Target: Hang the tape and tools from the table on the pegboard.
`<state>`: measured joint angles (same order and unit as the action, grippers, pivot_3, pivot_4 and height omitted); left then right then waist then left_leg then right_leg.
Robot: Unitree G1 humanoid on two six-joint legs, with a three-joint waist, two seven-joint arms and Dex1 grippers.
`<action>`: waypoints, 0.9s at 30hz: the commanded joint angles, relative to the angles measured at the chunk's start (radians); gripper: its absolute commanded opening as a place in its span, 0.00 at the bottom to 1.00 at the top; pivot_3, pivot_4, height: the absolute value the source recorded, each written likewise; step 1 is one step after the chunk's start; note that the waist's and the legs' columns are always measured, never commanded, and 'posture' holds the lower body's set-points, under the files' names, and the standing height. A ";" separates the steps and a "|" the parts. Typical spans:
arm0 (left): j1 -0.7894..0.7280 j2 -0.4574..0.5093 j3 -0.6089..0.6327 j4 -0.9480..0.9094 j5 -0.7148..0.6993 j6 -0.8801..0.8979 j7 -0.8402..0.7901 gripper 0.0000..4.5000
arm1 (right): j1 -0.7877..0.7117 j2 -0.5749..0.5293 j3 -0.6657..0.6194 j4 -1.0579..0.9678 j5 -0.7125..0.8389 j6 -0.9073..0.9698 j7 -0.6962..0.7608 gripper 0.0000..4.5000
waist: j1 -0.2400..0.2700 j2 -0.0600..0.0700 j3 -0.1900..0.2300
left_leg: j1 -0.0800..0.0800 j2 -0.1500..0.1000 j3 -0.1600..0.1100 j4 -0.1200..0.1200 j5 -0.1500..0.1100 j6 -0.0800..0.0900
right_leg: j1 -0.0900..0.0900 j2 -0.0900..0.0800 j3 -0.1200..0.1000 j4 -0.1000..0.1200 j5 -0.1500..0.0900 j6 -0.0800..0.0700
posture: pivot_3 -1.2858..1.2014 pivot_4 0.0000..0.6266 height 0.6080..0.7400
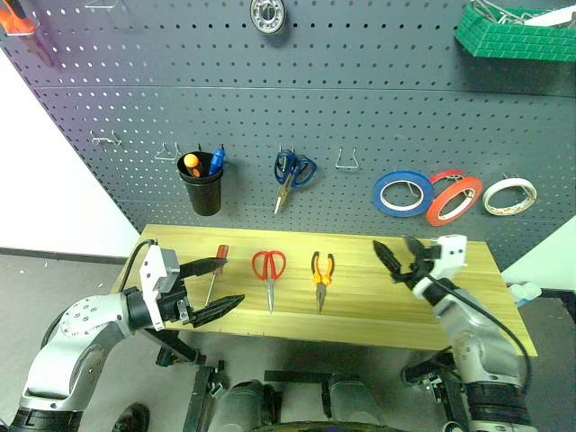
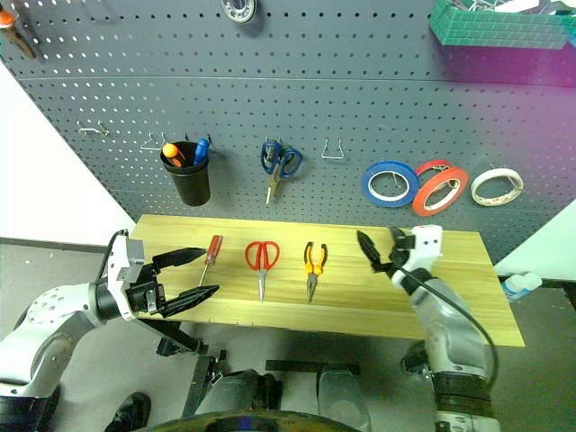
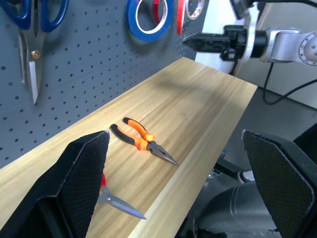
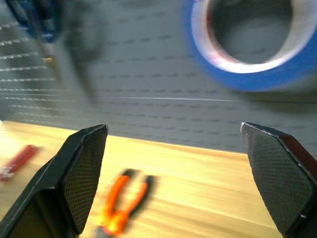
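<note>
1. Step in hand, as judged: the tape [image 1: 453, 197], a red-orange roll, already hangs on the pegboard [image 1: 360, 99] between a blue roll [image 1: 402, 193] and a white roll [image 1: 508, 195]; the tools lie on the worktop [image 1: 378, 297], so one of them looks to be the next pick.
2. Right gripper [image 1: 402, 258]: fingers spread wide, holding nothing, above the worktop to the right of the pliers [image 1: 322, 273].
3. Left gripper [image 1: 212, 286]: fingers wide apart and empty, at the worktop's front left, just beside the screwdriver [image 1: 214, 267].
4. Tools, left to right, spaced apart in a row: screwdriver, red-handled scissors [image 1: 269, 271], pliers. All lie flat, tips toward the front edge.
5. Advice: the pliers are nearest the right gripper; the fingers should come down over both handles, close across them and lift level, so the handle loop stays free for a hook [image 1: 348, 160].
6. Hazard: the flat tool may slide on the smooth wood if the fingers close off-centre.
7. Surface: light wooden planks, level.
8. Room: dark grey perforated panel carrying blue-handled scissors [image 1: 292, 174], a black cup [image 1: 201, 186] of pens and a green basket [image 1: 513, 34]; white wall at the left.
</note>
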<state>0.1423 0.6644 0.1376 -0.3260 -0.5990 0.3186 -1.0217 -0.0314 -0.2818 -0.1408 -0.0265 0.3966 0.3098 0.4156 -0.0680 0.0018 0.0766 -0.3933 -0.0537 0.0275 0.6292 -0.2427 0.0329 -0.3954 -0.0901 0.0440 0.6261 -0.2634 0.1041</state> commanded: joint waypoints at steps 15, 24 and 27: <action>0.055 0.045 0.104 -0.221 -0.081 0.130 0.112 1.00 | -0.285 0.216 0.142 0.176 -0.223 0.393 -0.392 1.00 | 0.029 -0.002 0.005 | -0.014 0.000 0.001 0.000 0.000 0.000 | -0.013 -0.001 -0.001 0.002 0.001 -0.001 | 0.53 0.15 1.00; 0.094 0.052 0.153 -0.230 -0.086 0.123 0.113 1.00 | -0.351 0.257 0.123 0.276 -0.242 0.417 -0.427 1.00 | 0.028 -0.004 0.015 | -0.014 0.000 0.001 -0.001 0.000 0.000 | -0.014 -0.001 -0.002 0.002 0.001 -0.001 | 0.55 0.16 1.00; 0.108 0.049 0.163 -0.234 -0.085 0.119 0.110 1.00 | -0.357 0.275 0.121 0.304 -0.238 0.424 -0.428 1.00 | 0.030 -0.004 0.016 | -0.014 0.000 0.001 -0.001 0.000 0.000 | -0.013 -0.001 -0.002 0.002 0.001 -0.001 | 0.55 0.16 1.00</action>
<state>0.2446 0.7070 0.2629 -0.5267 -0.6679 0.4526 -0.9095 -0.3655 -0.0194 -0.0145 0.2720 0.1601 0.7313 -0.0092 -0.0381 -0.0023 0.0925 -0.4077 -0.0538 0.0284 0.6282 -0.2425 0.0326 -0.4088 -0.0909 0.0420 0.6277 -0.2622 0.1030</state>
